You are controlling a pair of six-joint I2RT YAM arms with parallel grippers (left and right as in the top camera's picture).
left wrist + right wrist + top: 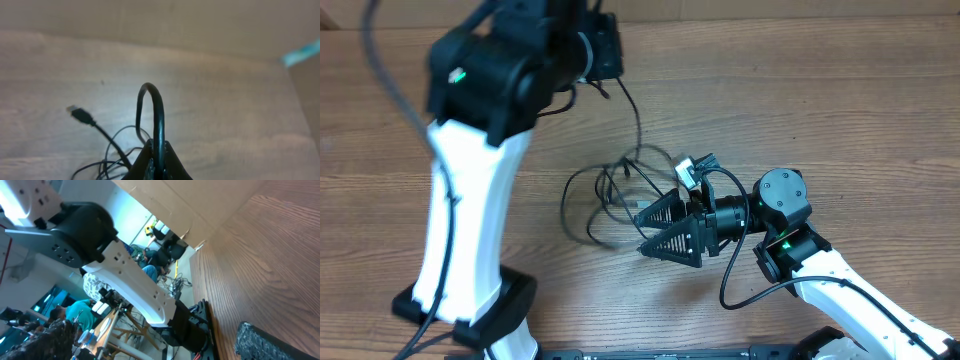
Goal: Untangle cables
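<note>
The cables (610, 188) hang in a loose bunch of thin black loops above the table's middle. One strand (636, 120) rises from the bunch up to my left gripper (604, 62), which is mostly hidden under its own arm. In the left wrist view my left gripper (159, 152) is shut on that black cable (156, 112), which arches above the jaws. A free plug end (80, 114) and the bunch (112, 160) hang to the left below. My right gripper (665, 227) is open just right of the bunch, nothing between its fingers (155, 340).
The wooden table (840, 100) extends all round. The left arm's white link and base (470, 260) stand at the front left. A small white-and-black camera is mounted on the right gripper. A cardboard wall (200, 25) backs the table.
</note>
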